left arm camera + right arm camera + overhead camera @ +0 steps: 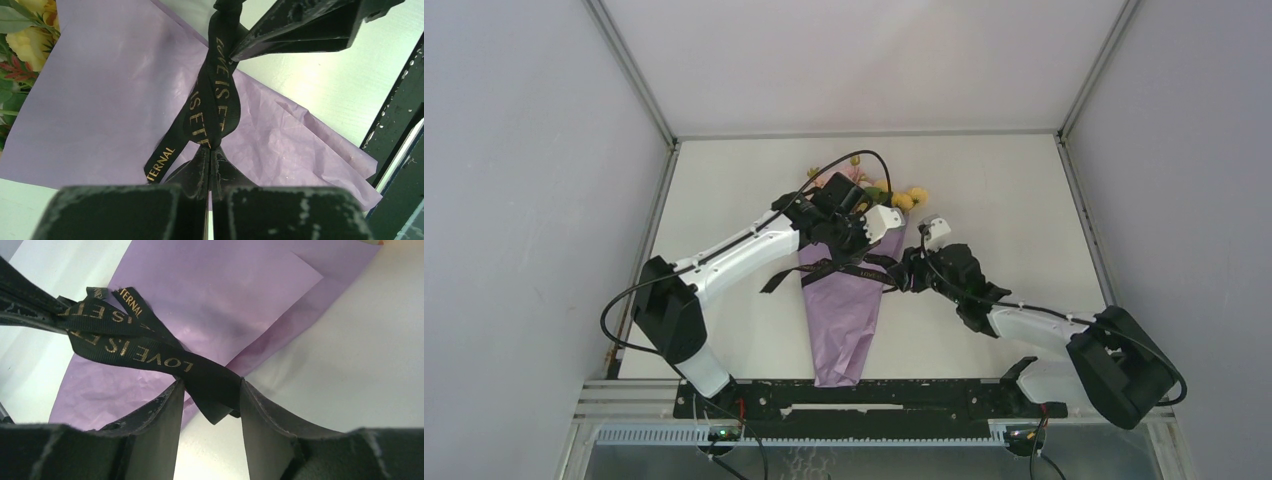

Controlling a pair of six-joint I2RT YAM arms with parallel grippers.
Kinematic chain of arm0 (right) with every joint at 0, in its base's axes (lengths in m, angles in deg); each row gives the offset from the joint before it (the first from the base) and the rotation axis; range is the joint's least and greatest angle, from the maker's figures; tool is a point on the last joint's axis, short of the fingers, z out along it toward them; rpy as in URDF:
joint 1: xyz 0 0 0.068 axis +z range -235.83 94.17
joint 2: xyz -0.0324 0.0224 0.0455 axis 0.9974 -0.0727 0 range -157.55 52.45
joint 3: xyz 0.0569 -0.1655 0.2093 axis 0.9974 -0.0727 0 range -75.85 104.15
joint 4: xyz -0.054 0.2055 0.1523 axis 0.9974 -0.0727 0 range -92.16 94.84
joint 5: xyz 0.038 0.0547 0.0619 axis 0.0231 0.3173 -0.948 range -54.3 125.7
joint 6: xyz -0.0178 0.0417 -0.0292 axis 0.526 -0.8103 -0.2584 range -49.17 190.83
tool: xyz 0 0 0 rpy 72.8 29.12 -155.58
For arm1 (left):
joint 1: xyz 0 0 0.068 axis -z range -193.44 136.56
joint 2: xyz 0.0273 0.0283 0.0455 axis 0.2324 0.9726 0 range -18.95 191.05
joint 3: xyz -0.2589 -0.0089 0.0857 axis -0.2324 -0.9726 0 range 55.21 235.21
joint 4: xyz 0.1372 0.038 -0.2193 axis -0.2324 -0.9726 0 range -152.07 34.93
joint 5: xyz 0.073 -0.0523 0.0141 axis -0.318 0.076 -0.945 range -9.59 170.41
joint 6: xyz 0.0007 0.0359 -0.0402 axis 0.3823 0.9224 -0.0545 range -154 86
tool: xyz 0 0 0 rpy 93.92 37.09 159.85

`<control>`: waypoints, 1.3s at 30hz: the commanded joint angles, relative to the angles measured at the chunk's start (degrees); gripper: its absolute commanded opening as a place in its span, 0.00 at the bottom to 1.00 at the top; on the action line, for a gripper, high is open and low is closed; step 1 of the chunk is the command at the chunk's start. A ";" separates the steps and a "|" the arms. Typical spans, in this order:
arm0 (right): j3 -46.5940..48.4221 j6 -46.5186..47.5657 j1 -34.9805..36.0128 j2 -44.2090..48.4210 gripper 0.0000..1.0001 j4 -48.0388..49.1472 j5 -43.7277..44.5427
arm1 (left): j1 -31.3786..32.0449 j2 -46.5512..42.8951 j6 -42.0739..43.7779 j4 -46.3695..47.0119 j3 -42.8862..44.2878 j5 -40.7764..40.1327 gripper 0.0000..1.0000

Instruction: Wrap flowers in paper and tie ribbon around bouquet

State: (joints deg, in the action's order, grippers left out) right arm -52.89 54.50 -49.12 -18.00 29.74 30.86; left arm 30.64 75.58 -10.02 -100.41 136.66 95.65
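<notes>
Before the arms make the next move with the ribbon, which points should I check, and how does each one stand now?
1. Left gripper shut on the ribbon: ok.
2. Right gripper gripping the other ribbon end: not ok; its jaws stand apart and the end only lies between them.
3. Paper forms a cone around the flowers: ok.
4. Ribbon crosses the cone below the blossoms: ok.
5. Ribbon tied tight: cannot tell.

"LOVE IS ETERNAL" on ribbon (135, 352)
</notes>
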 commanded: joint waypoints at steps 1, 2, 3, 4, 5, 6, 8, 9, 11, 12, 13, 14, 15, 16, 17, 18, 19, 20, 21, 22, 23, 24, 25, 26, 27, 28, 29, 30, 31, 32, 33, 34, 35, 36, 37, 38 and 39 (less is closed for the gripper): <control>3.66 1.73 -0.67 -2.44 0.52 5.49 -1.84 | -0.26 -0.14 0.28 0.65 2.53 0.74 0.00; 3.98 1.67 -0.67 -3.18 0.52 5.54 -2.37 | -0.29 -0.08 0.27 0.68 2.62 0.67 0.00; 4.24 1.58 -0.67 -3.94 0.51 5.58 -2.70 | -0.27 0.00 0.27 0.65 2.66 0.50 0.00; 4.36 1.45 -0.67 -4.72 0.51 5.71 -3.13 | -0.25 0.09 0.24 0.75 2.69 0.39 0.00; 4.37 1.21 -0.65 -5.38 0.51 6.07 -3.56 | -0.23 0.15 0.16 0.90 2.69 0.12 0.00; 4.37 0.90 -0.74 -6.00 0.51 6.37 -3.90 | -0.27 0.22 0.04 1.05 2.66 -0.15 0.00; 4.37 0.32 -0.81 -7.33 0.50 6.98 -4.58 | -0.30 0.45 -0.23 1.36 2.66 -0.66 0.00; 4.37 0.10 -0.91 -7.87 0.50 7.33 -4.97 | -0.30 0.59 -0.24 1.49 2.65 -1.04 0.00; 4.37 -0.43 -0.92 -8.89 0.48 8.17 -5.93 | -0.30 0.79 -0.47 1.75 2.66 -1.77 0.00; 4.35 -0.73 -1.00 -9.26 0.47 8.42 -6.38 | -0.35 0.90 -0.55 1.89 2.65 -2.05 0.00; 4.37 -1.06 -1.02 -9.50 0.47 8.44 -6.67 | -0.39 0.99 -0.63 2.00 2.64 -2.33 0.00; 4.37 -1.24 -1.02 -9.76 0.48 8.30 -6.94 | -0.38 1.01 -0.69 2.03 2.66 -2.50 0.00; 4.37 -1.32 -0.98 -9.90 0.49 7.86 -7.23 | -0.41 1.02 -0.80 2.06 2.64 -2.57 0.00; 4.37 -1.41 -0.93 -10.00 0.49 7.35 -7.40 | -0.54 1.15 -0.82 2.09 2.61 -2.59 0.00; 4.37 -1.46 -0.94 -10.16 0.49 6.56 -7.46 | -0.59 1.18 -0.87 2.10 2.66 -2.64 0.00; 4.37 -1.47 -0.94 -10.41 0.49 6.05 -7.46 | -0.69 1.19 -0.87 2.12 2.66 -2.62 0.00; 4.37 -1.51 -0.92 -10.73 0.50 5.83 -7.51 | -0.72 1.31 -0.84 2.16 2.71 -2.60 0.00; 4.37 -1.56 -0.93 -11.06 0.50 5.90 -7.61 | -0.70 1.35 -0.85 2.19 2.71 -2.60 0.00; 4.37 -1.74 -0.94 -11.41 0.50 6.20 -7.70 | -0.73 1.50 -0.83 2.10 2.68 -2.64 0.00; 4.37 -2.03 -0.94 -11.66 0.49 6.49 -7.77 | -0.74 1.56 -0.84 2.06 2.66 -2.64 0.00; 4.37 -2.17 -0.93 -11.71 0.49 6.73 -7.81 | -0.80 1.62 -0.87 2.06 2.66 -2.62 0.00; 4.37 -2.45 -0.94 -11.72 0.48 6.81 -7.81 | -0.82 1.67 -0.86 2.06 2.66 -2.67 0.00; 4.37 -2.53 -1.00 -11.61 0.46 6.63 -7.81 | -0.82 1.69 -0.82 2.07 2.66 -2.75 0.00; 4.37 -2.72 -1.02 -11.44 0.46 5.95 -7.77 | -0.78 1.63 -0.84 2.10 2.68 -2.77 0.00; 4.37 -2.95 -0.96 -11.12 0.46 5.12 -7.55 | -0.89 1.59 -0.86 2.06 2.66 -2.88 0.00; 4.37 -2.98 -0.87 -10.72 0.46 3.94 -7.22 | -0.92 1.56 -0.82 2.09 2.73 -3.00 0.00; 4.37 -2.96 -0.64 -10.34 0.46 2.66 -6.85 | -1.00 1.57 -0.84 2.09 2.76 -2.95 0.00; 4.32 -2.94 -0.47 -9.99 0.46 1.52 -6.43 | -0.98 1.55 -0.79 2.05 2.83 -2.99 0.00; 4.29 -2.98 -0.19 -9.70 0.46 0.58 -6.19 | -1.04 1.63 -0.84 2.09 2.84 -3.00 0.00; 4.26 -3.12 -0.01 -9.48 0.46 -0.03 -6.23 | -1.09 1.65 -0.81 2.09 2.84 -3.06 0.00; 4.28 -3.25 0.22 -9.37 0.45 -0.34 -6.35 | -1.14 1.71 -0.79 2.10 2.84 -3.05 0.00; 4.21 -3.45 0.43 -9.28 0.44 -0.46 -6.47 | -1.10 1.84 -0.85 2.10 2.84 -3.03 0.00; 4.20 -3.64 0.56 -9.26 0.43 -0.54 -6.50 | -1.17 1.94 -0.87 2.08 2.80 -3.11 0.00; 4.20 -3.98 0.57 -9.27 0.42 -0.62 -6.50 | -1.18 1.97 -0.84 2.08 2.69 -3.03 0.00; 4.20 -4.25 0.61 -9.26 0.41 -0.79 -6.50 | -1.14 1.90 -0.79 2.02 2.62 -3.01 0.00; 4.20 -4.37 0.63 -9.18 0.40 -0.90 -6.42 | -1.17 1.85 -0.79 2.08 2.65 -3.03 0.00; 4.12 -4.48 0.64 -9.11 0.40 -1.02 -6.41 | -1.17 1.85 -0.81 2.10 2.52 -3.02 0.00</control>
State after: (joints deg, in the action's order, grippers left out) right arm -50.20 51.55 -48.90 -28.91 28.74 23.82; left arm 29.87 77.50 -10.06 -99.71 136.66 92.57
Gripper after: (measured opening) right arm 0.408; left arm 0.006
